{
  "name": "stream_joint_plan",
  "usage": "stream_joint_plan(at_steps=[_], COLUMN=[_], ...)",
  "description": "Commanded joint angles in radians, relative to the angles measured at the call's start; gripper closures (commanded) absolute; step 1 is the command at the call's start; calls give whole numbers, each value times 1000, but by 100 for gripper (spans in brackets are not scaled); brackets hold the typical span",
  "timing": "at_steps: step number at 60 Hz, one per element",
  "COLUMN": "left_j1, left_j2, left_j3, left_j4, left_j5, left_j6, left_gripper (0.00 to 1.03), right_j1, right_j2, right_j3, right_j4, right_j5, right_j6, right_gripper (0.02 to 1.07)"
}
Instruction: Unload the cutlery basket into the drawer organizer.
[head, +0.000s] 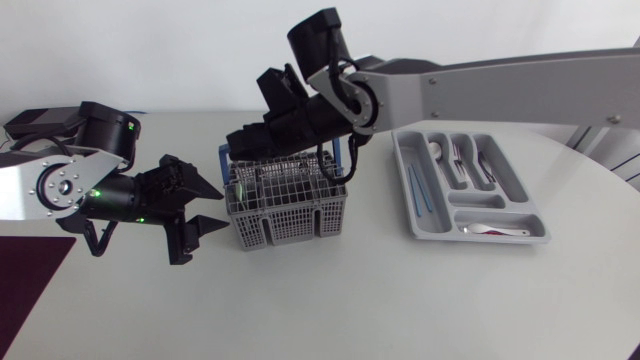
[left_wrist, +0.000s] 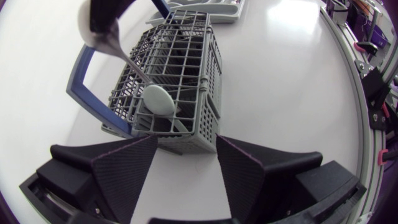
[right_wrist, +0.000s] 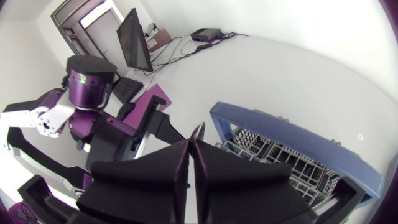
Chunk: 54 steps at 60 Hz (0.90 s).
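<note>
Now R fingers (right_wrist: 158, 174) angled down over basket (head: 290, 210), pinching spoon (left_wrist: 158, 99); L fingers (left_wrist: 124, 168) spread beside basket.

You get bright, even light from above, only soft shadows on the white table (head: 330, 300) under the basket (head: 290, 225) and my left gripper (head: 222, 206), glare on that table well ahead of its fingers (left_wrist: 124, 168), and a sheen on the spoon (left_wrist: 158, 99).

Matt plastic basket (head: 290, 216), glossy metal spoon (left_wrist: 159, 100)
</note>
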Motion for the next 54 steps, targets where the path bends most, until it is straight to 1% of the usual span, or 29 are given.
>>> stream_joint_plan(at_steps=[1,2,10,18,27,31,35,38,43,49,54], left_j1=[-9,-9,-18,-23,-28,-31,-38,-44,-52,-60,-60], left_j2=[5,5,5,-3,-37,-49,-61,-64,-64,-63,-63], left_j3=[-2,-2,0,0,-5,-5,-5,-5,-3,-6,-8], left_j4=[0,0,0,-2,-16,-22,-28,-28,-26,-26,-26], left_j5=[7,6,3,-1,-1,-1,-1,-1,-1,-1,-1], left_j6=[-7,-7,-15,-19,-24,-25,-28,-36,-45,-50,-50], left_gripper=[23,23,23,23,23,23,23,23,23,23,23], right_j1=[-20,-26,-49,-80,-191,-263,-345,-401,-473,-573,-626], right_j2=[-50,-66,-144,-238,-368,-431,-500,-532,-571,-584,-580], right_j3=[-25,-28,-50,-85,-158,-221,-315,-375,-458,-542,-596], right_j4=[-16,-16,-34,-65,-155,-194,-223,-232,-232,-223,-201], right_j5=[-20,-35,-59,-72,-55,-18,65,100,168,223,261], right_j6=[8,12,17,12,-66,-117,-195,-236,-314,-403,-460], right_gripper=[101,101,101,101,101,101,101,101,101,101,101])
